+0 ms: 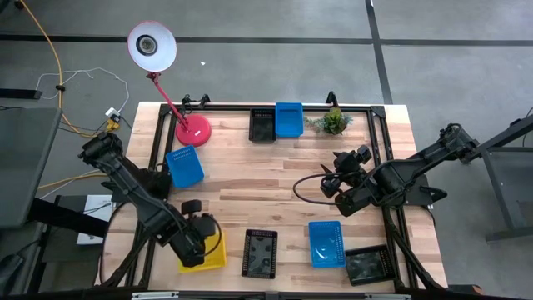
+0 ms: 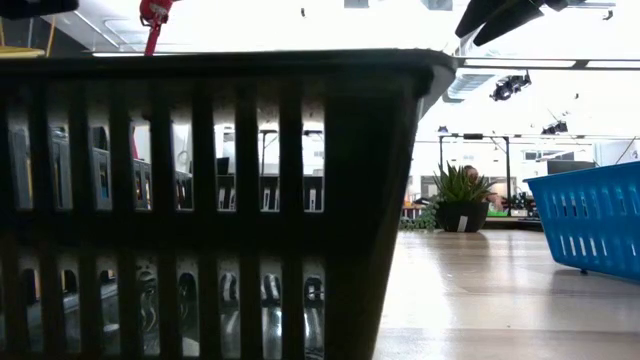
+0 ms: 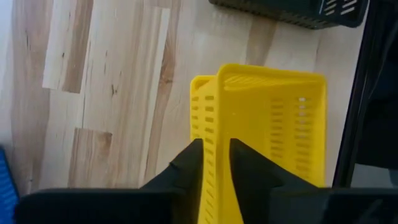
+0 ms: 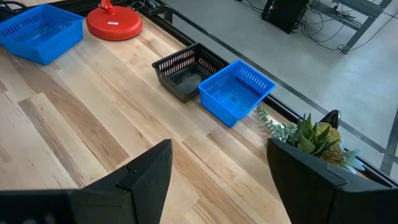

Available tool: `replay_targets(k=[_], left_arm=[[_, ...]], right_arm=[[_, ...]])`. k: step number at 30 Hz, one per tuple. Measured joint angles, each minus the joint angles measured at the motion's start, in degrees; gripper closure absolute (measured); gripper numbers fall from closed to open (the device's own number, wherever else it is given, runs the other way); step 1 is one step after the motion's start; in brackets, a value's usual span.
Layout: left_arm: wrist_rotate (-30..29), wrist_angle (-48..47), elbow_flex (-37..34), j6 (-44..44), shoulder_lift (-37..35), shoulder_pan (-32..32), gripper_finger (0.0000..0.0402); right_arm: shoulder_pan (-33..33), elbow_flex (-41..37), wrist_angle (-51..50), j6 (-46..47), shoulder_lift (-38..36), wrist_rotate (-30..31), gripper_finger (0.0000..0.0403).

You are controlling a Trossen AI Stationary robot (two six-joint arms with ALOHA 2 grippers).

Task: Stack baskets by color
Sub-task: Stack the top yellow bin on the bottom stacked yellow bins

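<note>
Baskets lie scattered over the wooden table (image 1: 250,175): blue ones (image 1: 184,167) by the pink lamp (image 1: 192,129), at the far edge (image 1: 289,118) beside a black one (image 1: 261,125), and near the front (image 1: 326,242); two more black baskets (image 1: 260,252) (image 1: 368,264) sit along the front edge. At the front left corner the left gripper (image 3: 214,158) has its fingers above one wall of the yellow basket (image 3: 273,124), nearly together. Whether they are closing to grip or letting go I cannot tell. The right gripper (image 4: 217,168) hovers mid-table with fingers wide apart, empty. My judgement: the yellow basket is being handled, and next a matching pair, likely blue, needs nesting. The low view is mostly blocked by a black basket's wall, and the left arm hides part of the yellow basket from above
</note>
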Motion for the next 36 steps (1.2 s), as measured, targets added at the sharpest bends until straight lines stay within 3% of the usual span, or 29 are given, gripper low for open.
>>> replay_targets(k=[9,14,19,25,31,36], left_arm=[[4.1,0.8,0.0,3.1,0.0,2.1,0.0252],[3.6,2.2,0.0,7.7,0.0,1.3,0.0237],[-4.3,1.7,0.0,7.9,-0.4,-2.9,0.0278],[-16.5,1.8,0.1,3.8,-1.0,-11.0,0.0391],[-27.7,2.0,0.1,-0.2,-1.0,-16.6,0.0399],[-32.7,5.2,-2.1,-0.7,-1.1,-17.5,0.0401]], right_arm=[[0.0,0.0,0.0,0.4,0.0,0.0,0.0153],[0.0,0.0,0.0,0.4,0.0,0.0,0.0153],[0.0,0.0,0.0,0.4,0.0,0.0,0.0153],[0.0,0.0,0.0,0.4,0.0,0.1,0.0153],[0.0,0.0,0.1,0.4,0.0,0.1,0.0153],[0.0,0.0,0.1,0.4,0.0,0.1,0.0153]])
